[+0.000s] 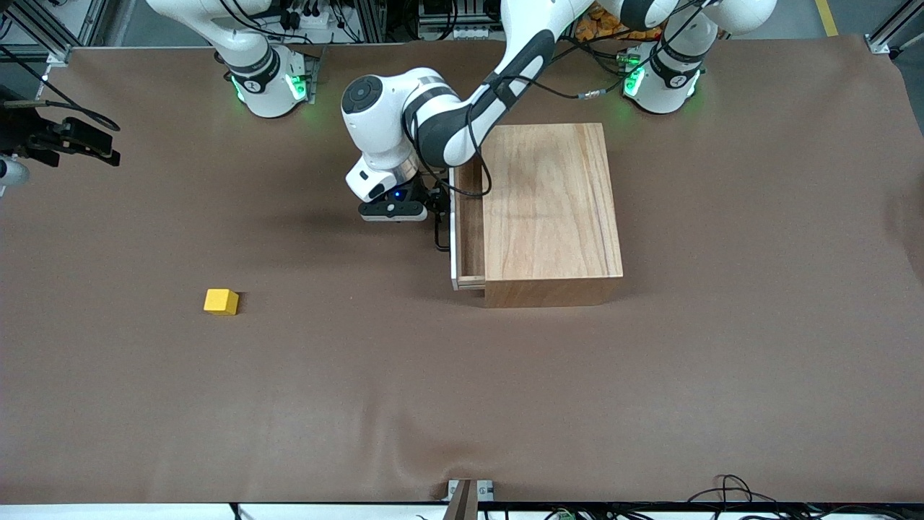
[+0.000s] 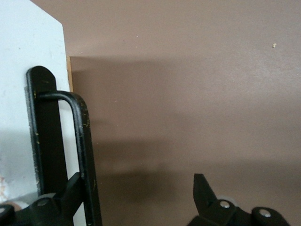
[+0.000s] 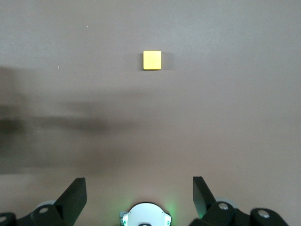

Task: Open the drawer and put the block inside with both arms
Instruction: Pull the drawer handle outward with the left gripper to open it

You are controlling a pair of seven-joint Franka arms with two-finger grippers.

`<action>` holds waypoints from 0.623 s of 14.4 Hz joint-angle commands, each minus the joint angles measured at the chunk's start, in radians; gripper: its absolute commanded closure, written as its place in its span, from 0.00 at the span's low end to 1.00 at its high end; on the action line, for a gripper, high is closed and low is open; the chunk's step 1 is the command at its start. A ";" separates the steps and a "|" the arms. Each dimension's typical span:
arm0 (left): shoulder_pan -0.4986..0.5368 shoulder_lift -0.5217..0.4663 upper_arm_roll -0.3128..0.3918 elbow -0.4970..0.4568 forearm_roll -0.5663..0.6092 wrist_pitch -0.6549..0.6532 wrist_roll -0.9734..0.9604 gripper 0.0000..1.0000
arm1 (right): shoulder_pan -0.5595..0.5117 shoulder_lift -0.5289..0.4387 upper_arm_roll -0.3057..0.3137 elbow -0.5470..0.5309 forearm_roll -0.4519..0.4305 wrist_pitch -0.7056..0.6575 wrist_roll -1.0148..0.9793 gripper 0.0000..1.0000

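The brown cloth-covered bench (image 1: 462, 404) is carrying a large light-wood box (image 1: 552, 209), which is sitting toward the left arm's end. The box's light-wood drawer with a white-edged front panel (image 1: 468, 224) is standing partly pulled out, toward the right arm's end of the bench, showing a narrow strip of its inside. A black wire loop handle (image 2: 82, 155) is standing out from the white panel.

The white jointed left arm (image 1: 447, 119) is reaching across from its green-lit round base (image 1: 660, 83), and its black left gripper (image 1: 433, 209) is sitting at the drawer front. In the left wrist view its fingers (image 2: 204, 193) are standing wide apart, one beside the handle's bar and the other over bare bench; they are not clamping anything.

The small bright yellow cube of a block (image 1: 221, 301) is lying on the bare bench toward the right arm's end, well apart from the box and nearer to the front camera than the drawer.

The right gripper (image 3: 139, 197) is hanging high over the bench, with the block (image 3: 152, 60) showing far below it. Its fingers (image 3: 75, 195) are spread wide and holding nothing. In the front view the right arm's base (image 1: 268, 83) is showing.
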 commanded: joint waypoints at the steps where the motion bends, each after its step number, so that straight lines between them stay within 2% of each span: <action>1: -0.005 0.018 -0.002 0.029 -0.022 0.018 0.011 0.00 | -0.028 -0.009 0.000 -0.005 0.035 0.014 -0.030 0.00; 9: -0.007 0.020 -0.063 0.031 -0.022 0.032 0.011 0.00 | -0.017 -0.015 0.008 -0.028 0.035 0.077 -0.033 0.00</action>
